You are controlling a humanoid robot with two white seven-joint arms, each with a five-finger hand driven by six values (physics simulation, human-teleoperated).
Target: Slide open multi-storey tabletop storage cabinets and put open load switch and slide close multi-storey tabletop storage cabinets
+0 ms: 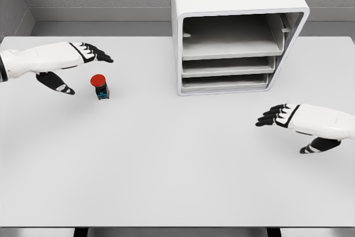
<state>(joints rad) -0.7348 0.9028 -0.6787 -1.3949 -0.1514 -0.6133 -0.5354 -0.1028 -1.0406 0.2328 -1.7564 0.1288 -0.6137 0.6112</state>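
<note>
A: Start with the hands. What is the left hand [72, 65] doing?

B: It comes in from the left edge over the table [166, 170], with its fingers [99, 55] stretched out toward the right and the thumb [57, 83] hanging below them. The hand is spread loose and grasps nothing.

A: Anything near it?

B: Yes, the switch [100, 86]. It stands upright on the table just to the right of the thumb and below the fingers. It has a round red cap on a small dark body with a bit of blue. I see a narrow gap between it and the hand, so they are apart.

A: And the right hand [294, 120]?

B: It enters from the right edge, lower in the view, fingers extended toward the left and thumb tucked below. It is relaxed too and carries nothing. Bare table lies all round it.

A: Where is the cabinet [238, 26]?

B: At the back of the table, right of the middle. It is a white box with rounded corners and three levels. The top level [233, 40] is tall and looks like an open, hollow bay. The two lower ones are shallow trays [227, 74] sitting flush with the front. The cabinet is well apart from both hands and from the switch.
</note>
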